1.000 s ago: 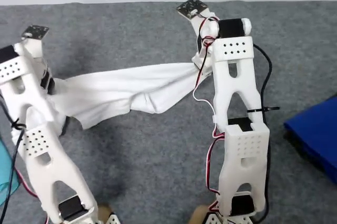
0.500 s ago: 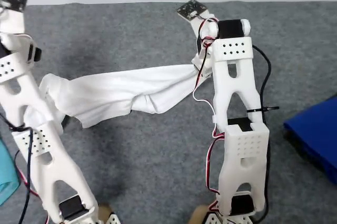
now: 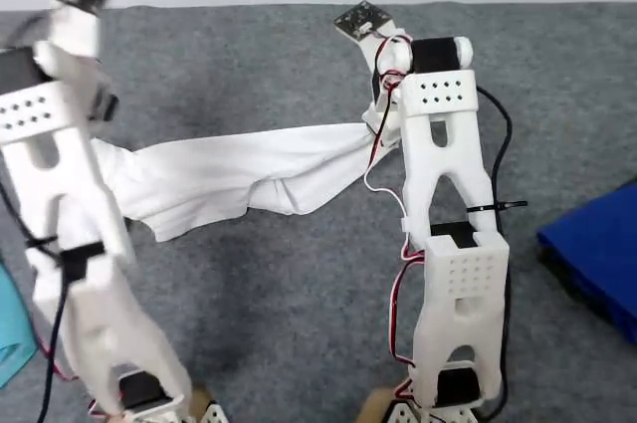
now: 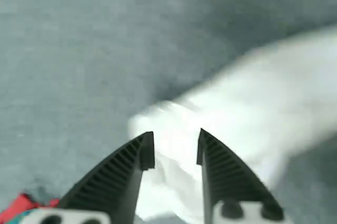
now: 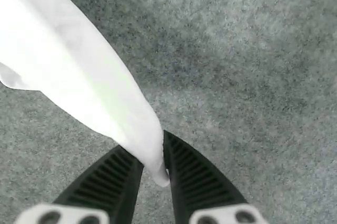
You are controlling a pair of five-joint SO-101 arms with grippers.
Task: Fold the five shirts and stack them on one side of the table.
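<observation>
1. At the table's left edge, near side, a teal cloth [image 3: 8, 328] is lying partly out of sight.
2. The left gripper [image 4: 172, 142] is hovering over the left end of the white shirt [image 3: 229, 174]. Its jaws are standing a moderate gap apart with white cloth showing below and between them. Nothing looks pinched there, though I cannot tell whether the fingers are touching the fabric.
3. The white shirt is stretching as a long, bunched band across the grey table [image 3: 249, 323]. Its long axis is running left to right, from beside the left arm [image 3: 60, 144] up to the right gripper [image 3: 375, 126], and a loose fold is sagging towards the near side at mid-length.
4. The right gripper is pinching the shirt's right end, its jaws closed narrowly on a twisted corner, and the cloth is trailing away from it to the left.
5. Judging from this, the free left end is lying directly under the left claw, so that arm is the nearer one for taking it; a downward closing move across the band's axis is looking likely.
6. At the right edge, a blue folded cloth [image 3: 597, 244] is resting well apart from the shirt.
</observation>
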